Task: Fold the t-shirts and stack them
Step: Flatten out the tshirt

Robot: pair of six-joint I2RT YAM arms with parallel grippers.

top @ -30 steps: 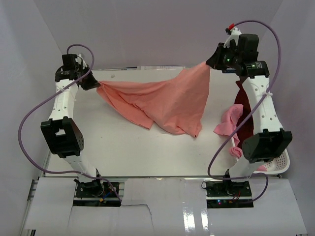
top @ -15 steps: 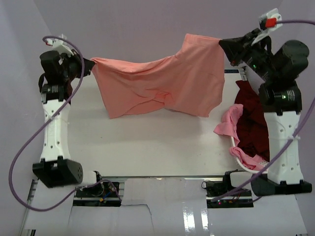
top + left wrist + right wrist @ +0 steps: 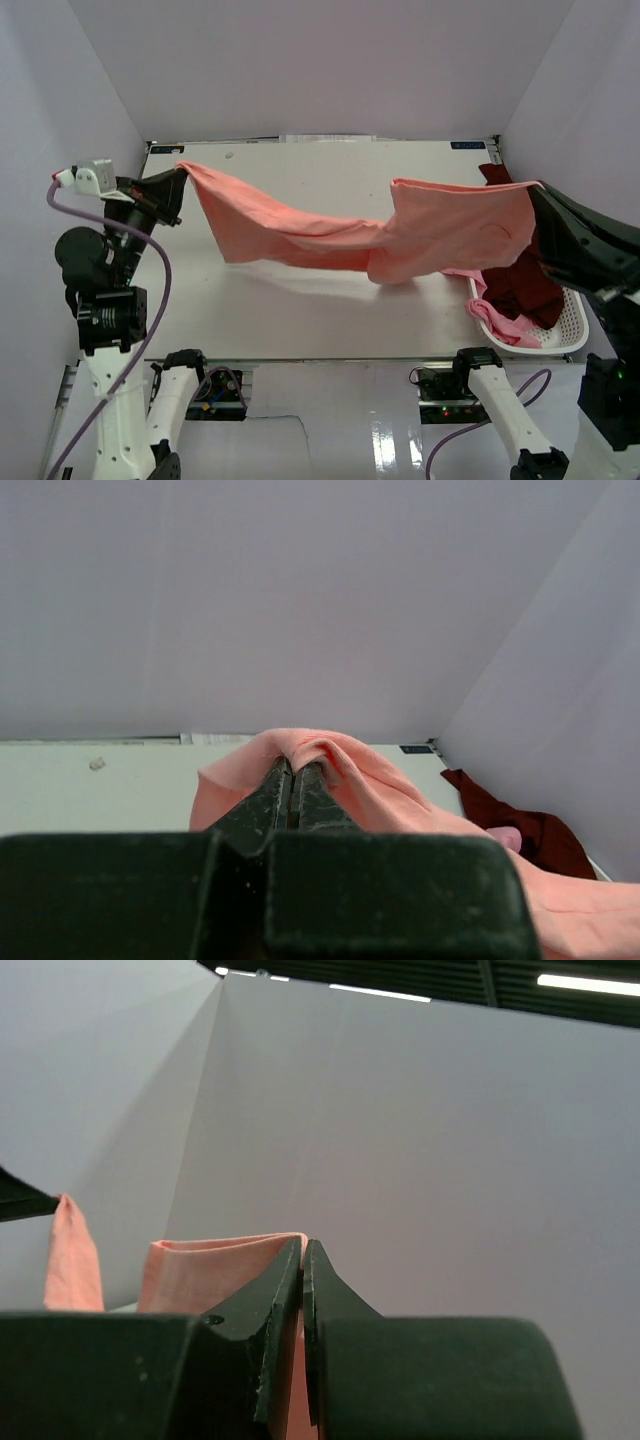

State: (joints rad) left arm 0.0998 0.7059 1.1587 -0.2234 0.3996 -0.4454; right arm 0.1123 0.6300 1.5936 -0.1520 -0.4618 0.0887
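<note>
A salmon-pink t-shirt [image 3: 330,235] hangs stretched in the air above the table between both grippers, sagging in the middle. My left gripper [image 3: 180,175] is shut on its left corner; in the left wrist view the cloth [image 3: 350,775] bunches over the closed gripper [image 3: 297,765]. My right gripper [image 3: 535,192] is shut on the shirt's right edge; in the right wrist view the cloth [image 3: 200,1270] sits pinched at the gripper [image 3: 303,1245]. A dark maroon t-shirt [image 3: 520,280] and a lighter pink t-shirt [image 3: 500,322] lie in the basket at right.
A white slotted plastic basket [image 3: 570,335] stands at the table's right near corner. The white table [image 3: 300,310] lies under the hanging shirt. Grey walls close in the left, back and right sides.
Both arms have risen with the salmon-pink shirt still held between them. The shirt now hangs lower in the view and sags more in the middle.
</note>
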